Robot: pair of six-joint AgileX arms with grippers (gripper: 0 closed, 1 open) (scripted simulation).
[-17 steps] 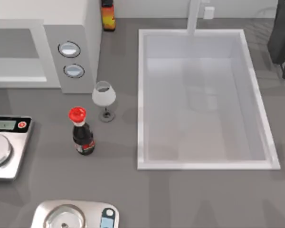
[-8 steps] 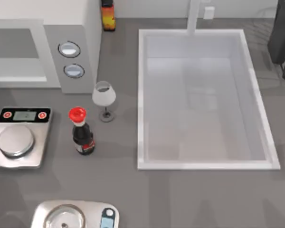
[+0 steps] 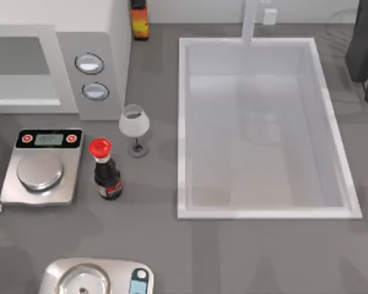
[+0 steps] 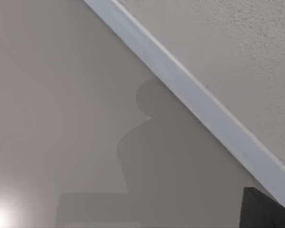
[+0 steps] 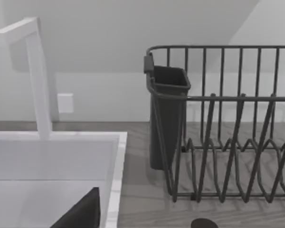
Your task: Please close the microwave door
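Note:
The white microwave (image 3: 55, 12) stands at the table's back left, its grey control panel (image 3: 92, 76) bearing two round knobs. Left of that panel is the microwave's open front, a white frame around its grey cavity; in the top view the door stands swung open, out at the left edge. A dark piece of my left gripper (image 4: 266, 211) shows against the grey counter and its pale edge in the left wrist view. In the right wrist view a dark piece of my right gripper (image 5: 80, 213) hangs over the sink's corner, facing the dish rack.
A silver kitchen scale (image 3: 43, 168) lies before the microwave, beside a red-capped dark bottle (image 3: 106, 174) and a wine glass (image 3: 134, 125). Another scale (image 3: 98, 278) sits at the front edge. The white sink (image 3: 183, 122) fills the middle; a dish rack (image 5: 228, 142) stands at the back right.
The silver scale has slid to the right, from the table's left edge to beside the dark bottle. A small pale shape has appeared at the left edge.

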